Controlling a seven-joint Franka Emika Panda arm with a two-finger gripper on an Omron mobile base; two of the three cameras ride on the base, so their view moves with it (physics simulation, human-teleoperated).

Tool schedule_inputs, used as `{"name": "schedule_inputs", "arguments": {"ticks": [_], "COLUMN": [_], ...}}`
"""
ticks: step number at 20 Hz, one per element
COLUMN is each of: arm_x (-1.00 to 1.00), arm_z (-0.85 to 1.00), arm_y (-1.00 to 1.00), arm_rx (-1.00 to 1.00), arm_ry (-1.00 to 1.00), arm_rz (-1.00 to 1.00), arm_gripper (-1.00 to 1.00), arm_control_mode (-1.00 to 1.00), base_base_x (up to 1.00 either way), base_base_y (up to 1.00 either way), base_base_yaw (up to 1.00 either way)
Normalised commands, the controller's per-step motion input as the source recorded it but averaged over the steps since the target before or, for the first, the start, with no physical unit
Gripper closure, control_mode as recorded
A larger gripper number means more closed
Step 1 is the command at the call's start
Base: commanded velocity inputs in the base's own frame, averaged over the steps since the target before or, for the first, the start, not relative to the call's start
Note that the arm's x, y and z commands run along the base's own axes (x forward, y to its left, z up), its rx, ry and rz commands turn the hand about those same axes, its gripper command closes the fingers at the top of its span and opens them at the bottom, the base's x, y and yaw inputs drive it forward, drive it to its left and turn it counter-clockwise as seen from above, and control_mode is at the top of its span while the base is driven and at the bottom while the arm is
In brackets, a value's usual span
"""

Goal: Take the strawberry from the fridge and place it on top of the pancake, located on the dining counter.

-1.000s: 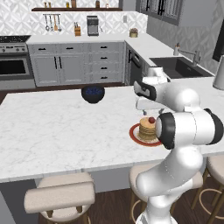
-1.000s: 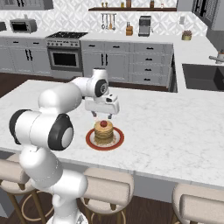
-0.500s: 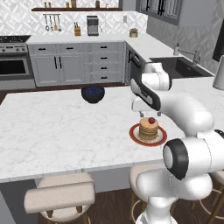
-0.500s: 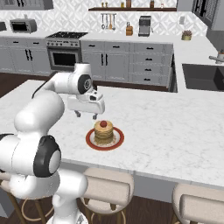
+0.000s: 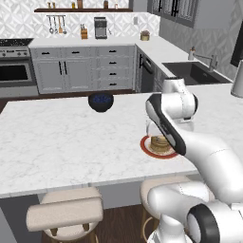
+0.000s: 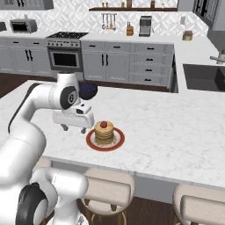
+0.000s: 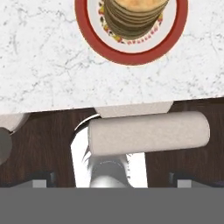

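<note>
Left base view: pancake [image 5: 160, 143] stack on its red-rimmed plate [image 5: 148, 148], near the front edge of the bench [image 5: 66, 142]. Arm crossing over the plate and hiding the top of the stack, so strawberry not made out here. Dark bowl [image 5: 100, 101] well apart from the plate, toward the far edge of the bench.

Right base view: strawberry [image 6: 103, 125] sitting on top of the pancake [image 6: 104, 133], at the middle of the stack, touching it. Gripper [image 6: 73, 128] just beside the plate [image 6: 117, 141], on the side away from the sink [image 6: 203, 77], above the bench [image 6: 176, 132], apart from stack and fruit. Fingers [image 6: 65, 127] spread wide, pointing down, nothing between them. Strawberry thus off to the sink side of the fingers, resting free.

Hand view: camera looking straight down past the front edge of the bench [image 7: 43, 70]. Plate [image 7: 131, 59] and pancake [image 7: 133, 19] at the top of the picture, cut off there; beige stool [image 7: 148, 131] below the edge. Finger tips [image 7: 39, 180] standing far apart at the bottom corners, empty.

Judgement: fruit placed, release done; only relation that matters now is clearance. Any retreat best taken up and away from the plate, not across the stack.
</note>
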Motion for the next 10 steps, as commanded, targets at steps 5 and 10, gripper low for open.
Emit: {"name": "schedule_inputs", "arguments": {"ticks": [5, 10], "arm_x": [-0.73, -0.6], "arm_z": [0.0, 0.0], "arm_y": [0.06, 0.12], "arm_rx": [0.0, 0.0], "arm_ry": [0.0, 0.0], "arm_rz": [0.0, 0.0], "arm_gripper": [-1.0, -1.0], "arm_control_mode": [-1.0, -1.0], "base_base_x": [0.0, 0.0], "base_base_y": [0.0, 0.0], "base_base_yaw": [0.0, 0.0]}}
